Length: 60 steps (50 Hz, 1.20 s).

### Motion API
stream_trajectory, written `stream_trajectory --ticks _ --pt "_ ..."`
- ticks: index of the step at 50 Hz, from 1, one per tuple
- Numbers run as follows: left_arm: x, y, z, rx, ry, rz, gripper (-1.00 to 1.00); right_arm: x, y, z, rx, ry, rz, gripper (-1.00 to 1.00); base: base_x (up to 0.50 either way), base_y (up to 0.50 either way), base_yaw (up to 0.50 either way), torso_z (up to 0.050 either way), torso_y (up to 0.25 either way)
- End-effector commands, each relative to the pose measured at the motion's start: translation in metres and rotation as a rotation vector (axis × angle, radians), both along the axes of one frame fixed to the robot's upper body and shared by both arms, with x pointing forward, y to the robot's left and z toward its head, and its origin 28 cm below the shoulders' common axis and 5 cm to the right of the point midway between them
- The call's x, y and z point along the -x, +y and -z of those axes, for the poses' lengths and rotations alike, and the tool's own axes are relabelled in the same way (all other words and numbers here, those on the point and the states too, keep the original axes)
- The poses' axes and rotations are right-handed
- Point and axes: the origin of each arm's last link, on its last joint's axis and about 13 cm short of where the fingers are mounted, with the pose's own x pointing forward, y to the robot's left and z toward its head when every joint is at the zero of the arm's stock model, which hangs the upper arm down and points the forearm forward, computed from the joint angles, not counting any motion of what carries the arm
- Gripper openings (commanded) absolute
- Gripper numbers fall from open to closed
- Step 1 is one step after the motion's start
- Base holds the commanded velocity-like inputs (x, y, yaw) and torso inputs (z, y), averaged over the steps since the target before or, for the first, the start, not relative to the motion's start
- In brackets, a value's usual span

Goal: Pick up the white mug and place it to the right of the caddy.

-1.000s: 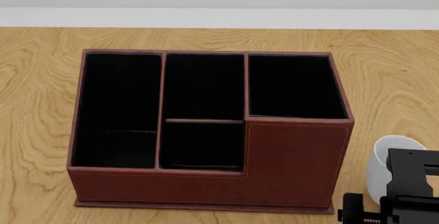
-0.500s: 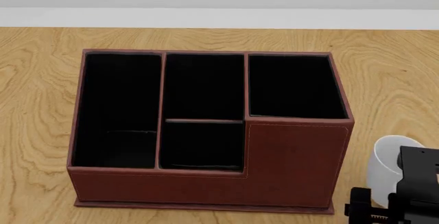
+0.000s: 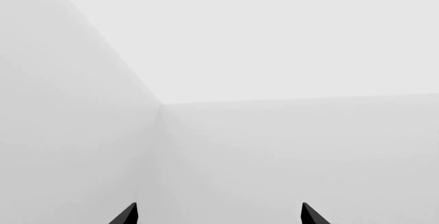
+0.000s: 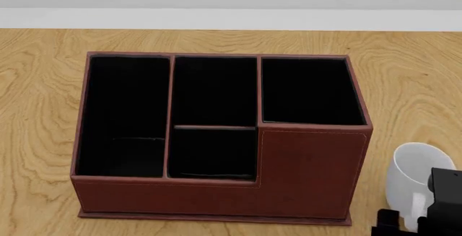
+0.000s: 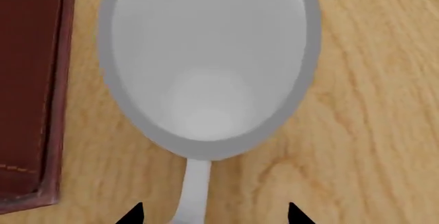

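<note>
The mug (image 4: 413,184) stands upright on the table (image 4: 43,111), just right of the caddy (image 4: 216,138), where the task wants it. The right gripper (image 5: 213,215) is spread, tips either side of the handle (image 5: 194,190), apparently not touching. The left gripper (image 3: 218,215), also spread, faces bare wall.

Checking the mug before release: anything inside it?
Nothing: the white mug shows a bare white wall and floor in the right wrist view. The head view hides its near lower side behind the right tool. It stands upright on the table beside the caddy.
</note>
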Motion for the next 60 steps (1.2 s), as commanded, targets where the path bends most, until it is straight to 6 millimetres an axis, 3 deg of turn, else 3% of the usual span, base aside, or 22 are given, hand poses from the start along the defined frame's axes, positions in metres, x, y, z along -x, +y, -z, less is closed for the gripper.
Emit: stream_trajectory --ticks 1,14,27,40,60 --pt "0.002 0.0 0.0 0.003 -0.007 0.002 1.0 0.007 -0.012 0.005 -0.013 -0.048 0.008 1.0 0.0 0.0 0.0 0.0 0.0" --pt "0.005 0.0 -0.001 0.008 -0.018 0.013 1.0 0.049 -0.013 0.012 -0.003 -0.085 0.018 1.0 0.0 0.0 0.0 0.0 0.0" --pt "0.004 0.0 0.002 0.015 -0.015 0.016 1.0 0.063 0.0 -0.006 -0.017 -0.195 -0.025 1.0 0.0 0.0 0.0 0.0 0.0" --pt "-0.002 -0.002 0.006 0.02 -0.004 0.033 1.0 0.092 0.009 -0.032 -0.002 -0.344 -0.066 1.0 0.0 0.0 0.0 0.0 0.0" --pt "-0.006 -0.003 0.008 0.026 0.0 0.048 1.0 0.127 0.017 -0.039 0.034 -0.369 -0.04 1.0 0.0 0.0 0.0 0.0 0.0"
